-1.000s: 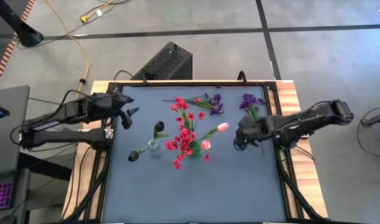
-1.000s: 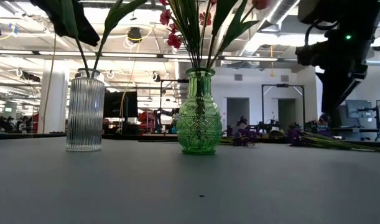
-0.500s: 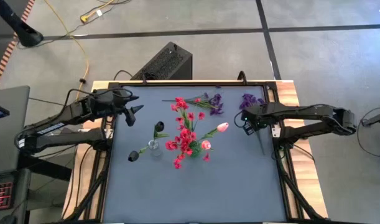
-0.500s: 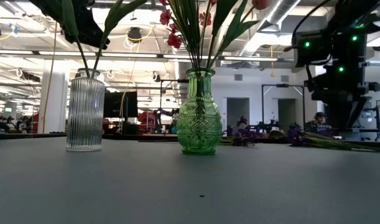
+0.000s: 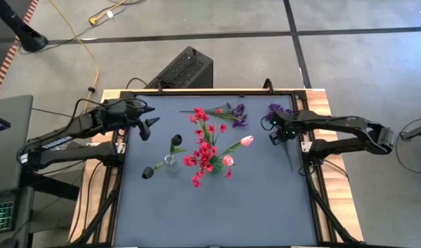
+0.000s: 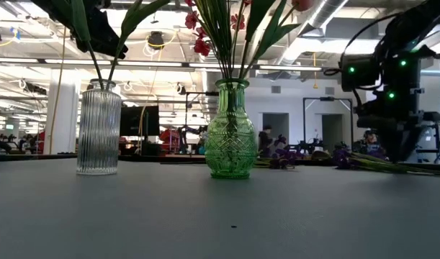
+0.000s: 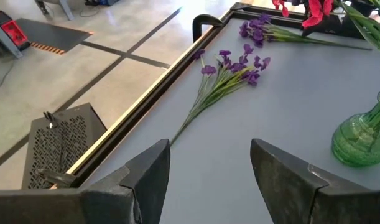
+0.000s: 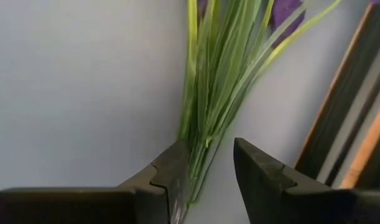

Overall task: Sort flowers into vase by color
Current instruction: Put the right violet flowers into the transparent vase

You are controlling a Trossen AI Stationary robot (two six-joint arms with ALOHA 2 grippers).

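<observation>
A purple flower [image 5: 275, 110] lies at the table's far right, its green stem bundle [image 8: 205, 124] running toward the near edge. My right gripper [image 5: 273, 133] is open and points down over that bundle, one finger on each side [image 8: 208, 171]. A second purple flower [image 5: 232, 114] lies at the far middle. The green vase [image 6: 230, 133] holds red flowers [image 5: 205, 148] and two pink tulips [image 5: 247, 141]. The clear ribbed vase [image 6: 99, 129] holds dark tulips [image 5: 176, 141]. My left gripper [image 5: 147, 125] hangs open above the far left of the table.
A raised black frame with a wooden border [image 5: 313, 117] runs close beside the right gripper. A black perforated box [image 5: 186, 69] stands on the floor beyond the far edge. The near half of the grey table [image 5: 217, 213] lies bare of flowers.
My right gripper has swung away from the pink tulips toward the table's far right and come down over the purple flower's stem, rolling as it went. Its fingers stay apart. The flowers and vases have kept their places.
</observation>
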